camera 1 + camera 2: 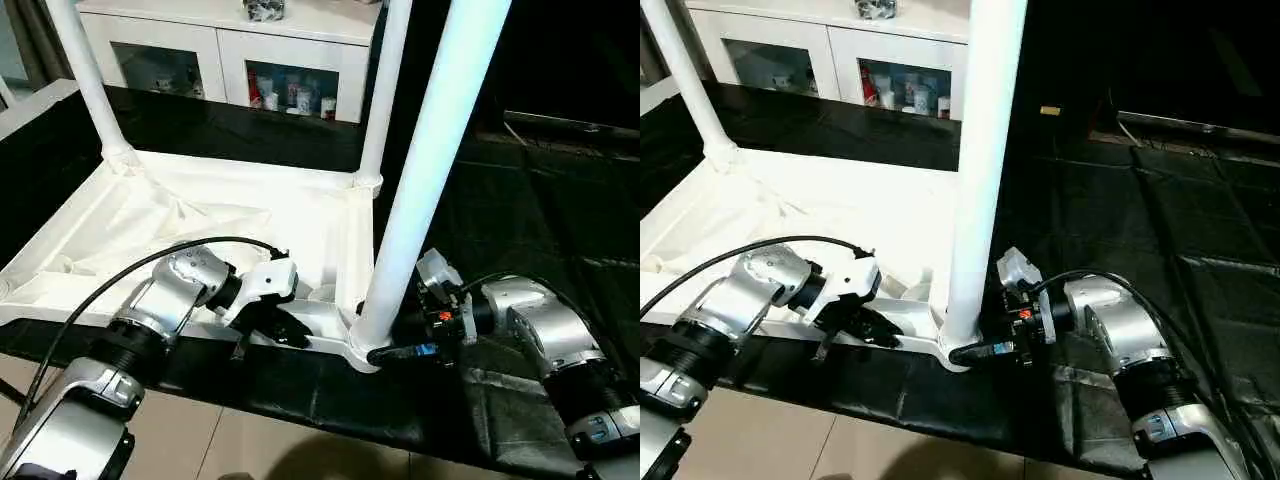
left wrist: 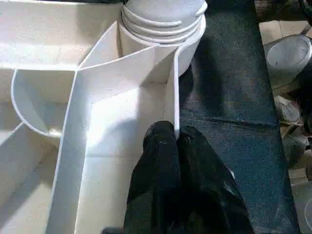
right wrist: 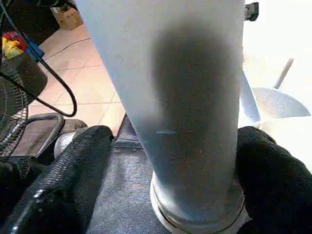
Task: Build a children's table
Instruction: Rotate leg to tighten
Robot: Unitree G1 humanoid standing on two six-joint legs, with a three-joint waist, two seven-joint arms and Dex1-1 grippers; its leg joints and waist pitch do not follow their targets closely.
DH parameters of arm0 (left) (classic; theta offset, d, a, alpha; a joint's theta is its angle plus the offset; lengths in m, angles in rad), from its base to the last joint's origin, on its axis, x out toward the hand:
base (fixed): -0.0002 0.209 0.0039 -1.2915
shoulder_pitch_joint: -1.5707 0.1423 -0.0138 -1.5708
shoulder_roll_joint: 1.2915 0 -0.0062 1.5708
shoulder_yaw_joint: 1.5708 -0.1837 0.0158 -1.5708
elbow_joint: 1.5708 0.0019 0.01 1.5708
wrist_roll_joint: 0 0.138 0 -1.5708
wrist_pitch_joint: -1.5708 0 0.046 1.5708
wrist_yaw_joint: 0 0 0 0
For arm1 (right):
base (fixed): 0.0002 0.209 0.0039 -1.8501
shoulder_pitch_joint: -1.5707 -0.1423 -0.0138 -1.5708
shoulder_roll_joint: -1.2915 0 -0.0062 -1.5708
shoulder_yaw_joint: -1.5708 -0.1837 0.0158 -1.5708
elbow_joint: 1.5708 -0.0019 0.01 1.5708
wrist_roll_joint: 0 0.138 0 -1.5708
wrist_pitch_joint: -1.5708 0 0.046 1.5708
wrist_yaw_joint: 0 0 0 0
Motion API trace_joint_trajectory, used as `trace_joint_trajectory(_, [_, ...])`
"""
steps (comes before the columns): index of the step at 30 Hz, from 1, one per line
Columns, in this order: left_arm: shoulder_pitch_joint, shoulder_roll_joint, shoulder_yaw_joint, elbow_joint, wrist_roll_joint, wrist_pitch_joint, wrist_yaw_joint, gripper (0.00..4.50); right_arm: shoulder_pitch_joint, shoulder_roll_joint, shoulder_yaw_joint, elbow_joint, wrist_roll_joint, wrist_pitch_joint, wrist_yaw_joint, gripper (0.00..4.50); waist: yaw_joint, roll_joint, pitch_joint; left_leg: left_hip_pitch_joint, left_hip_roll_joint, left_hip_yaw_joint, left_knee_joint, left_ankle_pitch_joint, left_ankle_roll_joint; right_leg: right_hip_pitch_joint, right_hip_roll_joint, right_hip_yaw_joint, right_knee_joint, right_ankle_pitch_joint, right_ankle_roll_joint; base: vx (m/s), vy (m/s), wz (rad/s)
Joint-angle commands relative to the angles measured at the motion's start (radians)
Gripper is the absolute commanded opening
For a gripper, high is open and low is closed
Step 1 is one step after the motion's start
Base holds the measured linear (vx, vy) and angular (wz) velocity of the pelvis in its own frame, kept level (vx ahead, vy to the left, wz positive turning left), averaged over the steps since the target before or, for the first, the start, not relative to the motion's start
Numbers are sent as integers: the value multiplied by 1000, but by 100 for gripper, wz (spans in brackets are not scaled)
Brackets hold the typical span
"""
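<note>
Item: white plastic rectangular tabletop (image 1: 200, 215), ribbed underside up, lying on a table covered in black cloth (image 1: 560, 200).

Fitted: two long white tapered round legs upright in the far corner sockets (image 1: 92, 75) (image 1: 385, 90); a third leg (image 1: 425, 170) upright in the near right corner socket (image 1: 365, 345), long axis vertical.

Left gripper (image 2: 176, 139): narrow, fingers pinched on the thin near rim wall of the tabletop, just left of that socket.

Right gripper (image 3: 170, 146): wide, one finger (image 3: 80, 161) on each side of the third leg's base; whether they touch it I cannot tell.

Judgement: the leg stands straight ahead between the right gripper's fingers, so the right arm is nearer for seating it.

Background: white glass-door cabinet (image 1: 230, 50).
</note>
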Motion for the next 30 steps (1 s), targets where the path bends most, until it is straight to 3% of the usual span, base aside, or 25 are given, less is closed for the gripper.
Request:
trace_joint_trajectory(1, [1,-3,-32,-30,3,-20,-45,0,-21,-11,11,9,4,-10,17,391,-7,0,-65,-8,-10,19,-63,-189,44,64,-38,41,-59,-261,-200,0,0,0])
trace_joint_trajectory(15, [2,-1,-35,-28,3,-23,-37,0,-18,0,7,14,15,-3,18,259,-7,4,-67,-7,-10,19,-62,-183,42,65,-36,40,-55,-228,-214,0,0,0])
trace_joint_trajectory(20, [0,-2,-33,-23,4,-21,-31,0,-15,3,8,11,17,2,18,224,-7,3,-65,-5,-11,19,-62,-204,39,64,-37,40,-60,-263,-205,0,0,0])
trace_joint_trajectory(28, [2,-12,-25,-22,-1,0,-14,0,-8,15,5,4,19,15,-9,213,-8,2,-65,-6,-11,19,-63,-198,39,64,-36,40,-59,-263,-203,0,0,0])
trace_joint_trajectory(30, [-11,-44,0,-2,-3,51,57,0,-14,55,-32,25,15,19,-120,213,-10,0,-63,-7,-12,19,-63,-200,34,64,-37,40,-61,-291,-192,0,0,0])
